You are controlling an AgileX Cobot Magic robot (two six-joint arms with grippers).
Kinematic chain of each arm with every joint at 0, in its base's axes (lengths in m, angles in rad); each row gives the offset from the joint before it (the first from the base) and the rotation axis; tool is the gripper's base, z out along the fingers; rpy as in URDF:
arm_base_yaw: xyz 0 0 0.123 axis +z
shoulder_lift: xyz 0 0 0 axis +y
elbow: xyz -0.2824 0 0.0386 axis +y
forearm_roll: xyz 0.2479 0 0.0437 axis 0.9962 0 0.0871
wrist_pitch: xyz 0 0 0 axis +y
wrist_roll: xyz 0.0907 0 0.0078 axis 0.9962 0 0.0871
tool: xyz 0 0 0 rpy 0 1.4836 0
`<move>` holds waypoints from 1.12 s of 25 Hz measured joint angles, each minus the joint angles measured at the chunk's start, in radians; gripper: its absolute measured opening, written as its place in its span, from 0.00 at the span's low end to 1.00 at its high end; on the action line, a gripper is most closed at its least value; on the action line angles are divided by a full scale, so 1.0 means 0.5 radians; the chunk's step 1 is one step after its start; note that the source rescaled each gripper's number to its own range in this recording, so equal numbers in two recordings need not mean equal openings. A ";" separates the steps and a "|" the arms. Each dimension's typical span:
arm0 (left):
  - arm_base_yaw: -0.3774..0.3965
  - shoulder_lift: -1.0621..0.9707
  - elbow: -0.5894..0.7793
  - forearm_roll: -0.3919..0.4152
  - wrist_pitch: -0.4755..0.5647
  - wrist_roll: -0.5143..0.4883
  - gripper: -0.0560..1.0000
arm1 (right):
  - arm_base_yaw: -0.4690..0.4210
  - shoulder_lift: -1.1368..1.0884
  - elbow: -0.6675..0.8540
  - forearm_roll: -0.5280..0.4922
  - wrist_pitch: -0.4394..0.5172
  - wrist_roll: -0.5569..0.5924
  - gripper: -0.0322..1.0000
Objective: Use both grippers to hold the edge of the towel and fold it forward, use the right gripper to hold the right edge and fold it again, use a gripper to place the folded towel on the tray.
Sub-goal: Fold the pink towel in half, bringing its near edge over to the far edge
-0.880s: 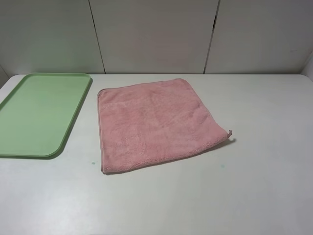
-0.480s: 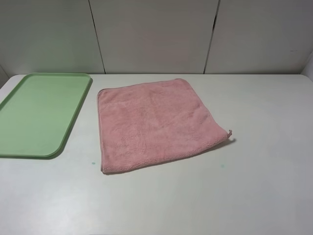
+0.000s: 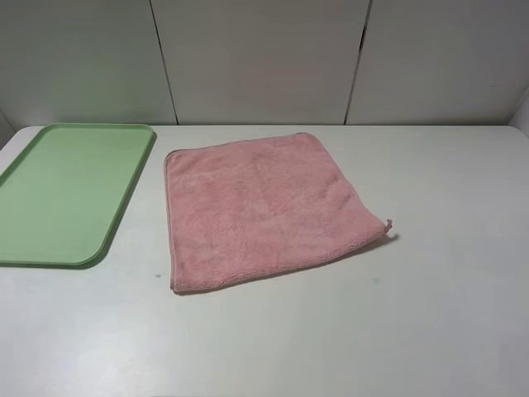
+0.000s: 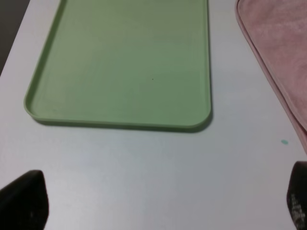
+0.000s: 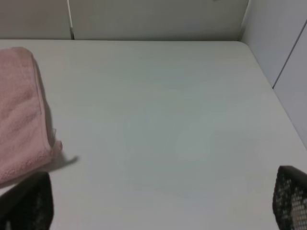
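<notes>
A pink towel (image 3: pixel 260 211) lies flat and unfolded in the middle of the white table, its near right corner slightly lifted. It also shows in the left wrist view (image 4: pixel 280 57) and the right wrist view (image 5: pixel 19 110). A green tray (image 3: pixel 62 190) stands to its left, empty; the left wrist view shows the tray (image 4: pixel 124 62) too. Neither gripper shows in the high view. My left gripper (image 4: pixel 158 201) is open above bare table near the tray's near edge, one fingertip (image 4: pixel 24 199) at each side. My right gripper (image 5: pixel 160 201) is open above bare table right of the towel.
The white table (image 3: pixel 446 314) runs to a grey panelled wall (image 3: pixel 264 58) at the back. In the right wrist view the table's right edge (image 5: pixel 276 91) meets a side wall. Small teal marks (image 3: pixel 156 275) dot the table near the towel's front edge.
</notes>
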 joint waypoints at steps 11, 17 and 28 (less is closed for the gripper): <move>0.000 0.000 0.000 0.000 0.000 0.000 1.00 | 0.000 0.000 0.000 0.000 0.000 0.000 1.00; 0.000 0.000 0.000 0.000 0.000 0.000 1.00 | 0.000 0.000 0.000 0.000 0.000 0.000 1.00; 0.000 0.000 0.000 0.000 0.000 0.000 1.00 | 0.000 0.000 0.000 0.000 0.000 0.000 1.00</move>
